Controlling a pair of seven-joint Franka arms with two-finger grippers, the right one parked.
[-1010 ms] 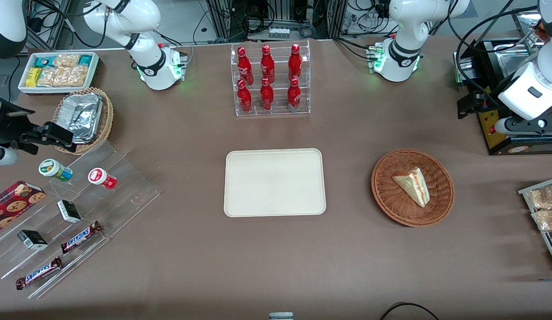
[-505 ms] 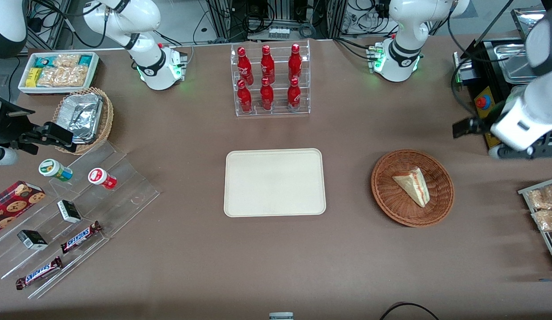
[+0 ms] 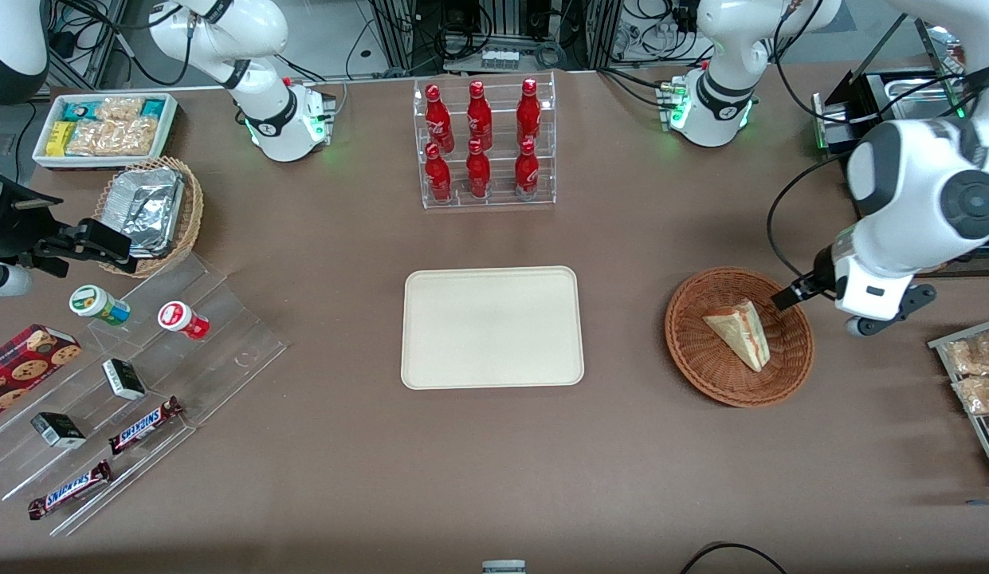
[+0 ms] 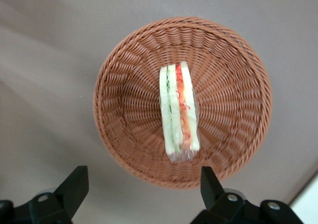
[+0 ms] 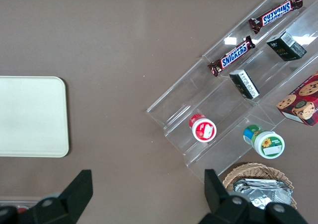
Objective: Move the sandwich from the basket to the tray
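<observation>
The sandwich (image 3: 741, 333) is a clear-wrapped pale wedge with red and green filling. It lies in the round reddish-brown wicker basket (image 3: 693, 359), toward the working arm's end of the table. The wrist view shows the sandwich (image 4: 179, 112) cut side up inside the basket (image 4: 124, 114). My left gripper (image 3: 861, 307) hovers high above the basket's rim, on the side away from the tray. That gripper (image 4: 143, 184) is open, with nothing between its dark fingertips (image 4: 77, 182). The cream tray (image 3: 492, 327) lies flat at the table's middle with nothing on it.
A clear rack of red bottles (image 3: 484, 143) stands farther from the front camera than the tray. A black box (image 3: 900, 239) and a rack of bagged snacks (image 3: 976, 375) sit at the working arm's end. Stepped shelves with snacks (image 3: 127, 375) lie toward the parked arm's end.
The left arm has swung from over the black box toward the basket and nearer the front camera. The sandwich, basket and tray have not moved.
</observation>
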